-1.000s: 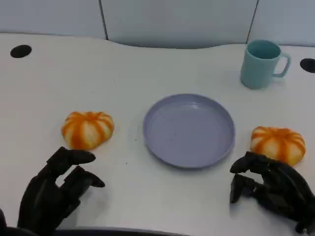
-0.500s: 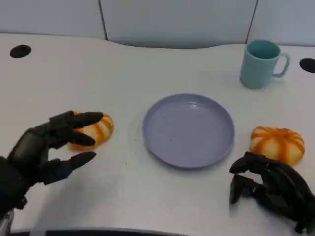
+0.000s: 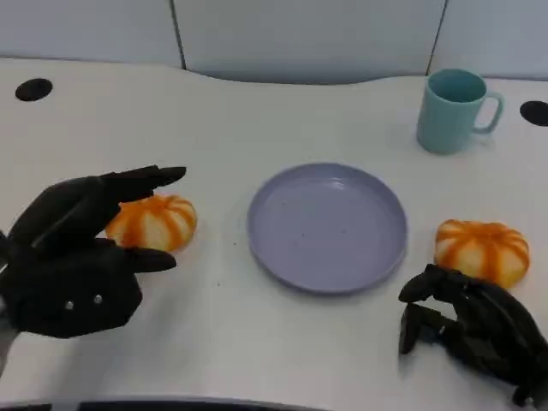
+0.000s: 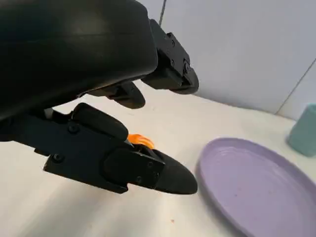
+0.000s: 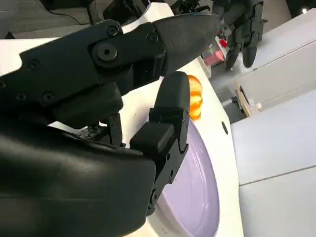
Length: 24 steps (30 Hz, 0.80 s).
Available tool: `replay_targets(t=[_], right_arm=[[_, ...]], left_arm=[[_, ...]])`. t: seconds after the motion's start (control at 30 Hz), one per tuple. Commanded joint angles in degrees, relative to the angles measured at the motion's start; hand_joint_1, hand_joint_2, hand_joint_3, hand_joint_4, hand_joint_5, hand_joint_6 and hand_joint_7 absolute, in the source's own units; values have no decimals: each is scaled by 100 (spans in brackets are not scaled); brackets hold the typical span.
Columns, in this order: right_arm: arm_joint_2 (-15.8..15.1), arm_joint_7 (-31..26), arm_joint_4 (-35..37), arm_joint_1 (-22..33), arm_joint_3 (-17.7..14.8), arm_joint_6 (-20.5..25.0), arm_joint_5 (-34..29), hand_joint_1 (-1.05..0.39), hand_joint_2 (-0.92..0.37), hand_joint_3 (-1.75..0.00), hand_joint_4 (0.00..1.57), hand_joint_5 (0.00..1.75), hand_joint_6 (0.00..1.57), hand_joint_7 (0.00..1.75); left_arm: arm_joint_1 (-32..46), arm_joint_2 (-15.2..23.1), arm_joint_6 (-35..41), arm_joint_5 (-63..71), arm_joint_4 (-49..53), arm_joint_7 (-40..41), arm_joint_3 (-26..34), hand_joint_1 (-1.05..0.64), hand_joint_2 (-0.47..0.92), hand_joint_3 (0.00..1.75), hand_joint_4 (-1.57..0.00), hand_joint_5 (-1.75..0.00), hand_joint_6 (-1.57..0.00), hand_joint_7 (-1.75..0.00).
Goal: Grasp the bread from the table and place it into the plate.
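— How far has it got, would you say?

— Barely started. The white counter carries everything, and the lilac plate sits dead centre with nothing in it. No bread has gone in yet.

— And the robot hands?

— The left robot hand hangs at about eight o'clock from the plate, raised off the surface, its fingers spread apart and holding nothing. One finger reaches over the top of the left bread roll and another lies on the near side of it, so the roll sits in the opening between them. I can't tell whether either is touching the crust. From the left wrist view, only a sliver of orange crust shows behind the black fingers.

— The other one?

— The right robot hand sits low at five o'clock from the plate, fingers curled in on nothing, resting by the counter's front edge. The right bread roll lies just beyond it at three o'clock, untouched.

— Anything else up there?

— A teal mug at one o'clock, well apart from all of it.

— So what's left?

— Nearly the lot, I'd judge: close on the left roll, lift it, carry it over to the plate and let go.
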Motion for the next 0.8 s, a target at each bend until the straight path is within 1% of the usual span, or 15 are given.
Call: replay_targets(t=[0.03,0.07,0.13,0.27,0.4,0.47,0.5,0.53,0.6,0.7,0.8], right_arm=[[-75,-53,33,205,-7,223,-46,-52,-92,-13,62,158,77,91],[-80,-67,24,214,-2,204,-61,-52,-92,-13,62,159,77,92],[-91,-65,-16,229,9,190,-75,-52,-92,-13,62,159,77,92],[-103,41,6,234,-16,147,-47,-50,-92,-15,60,160,75,93],[-125,26,6,231,-22,192,-51,-50,-92,-15,60,159,75,94],[-138,-107,4,242,13,118,-137,-52,-92,-13,61,157,77,93],[-135,-63,48,223,-20,185,-87,-54,-92,-12,63,156,78,92],[-142,-63,77,216,-14,163,-99,-52,-92,-11,62,156,78,91],[-152,-41,116,206,-18,166,-93,-52,-92,-12,62,158,78,91],[-164,-108,150,210,-26,209,-100,-52,-92,-10,61,157,78,90],[-156,2,181,218,-55,190,-49,-50,-92,-11,59,156,78,89]], left_arm=[[-544,238,158,527,489,334,-366,-83,92,6,-28,-10,-21,0],[-683,260,200,682,642,396,-481,-84,92,7,-26,-9,-18,0],[-887,282,305,887,867,462,-660,-85,92,8,-24,-7,-15,0],[-1422,207,731,1165,1457,352,-1065,-83,92,6,-15,-1,-19,-2],[-1965,85,925,1393,2245,455,-1507,-83,92,4,-9,0,-20,-1],[-2218,23,979,1565,2634,582,-1747,-84,92,4,-8,0,-19,-1],[-2340,-21,1030,1643,2819,630,-1859,-85,92,3,-8,0,-19,-1],[-2474,-82,1117,1743,3019,665,-1986,-86,92,3,-8,0,-18,0],[-2696,-186,1178,1860,3391,768,-2185,-86,90,1,-8,0,-18,0],[-2978,-369,1151,1860,3973,934,-2358,-84,83,0,-10,-2,-21,-2],[-3205,-530,1134,1814,4487,1065,-2477,-86,79,0,-12,-3,-19,-1]])
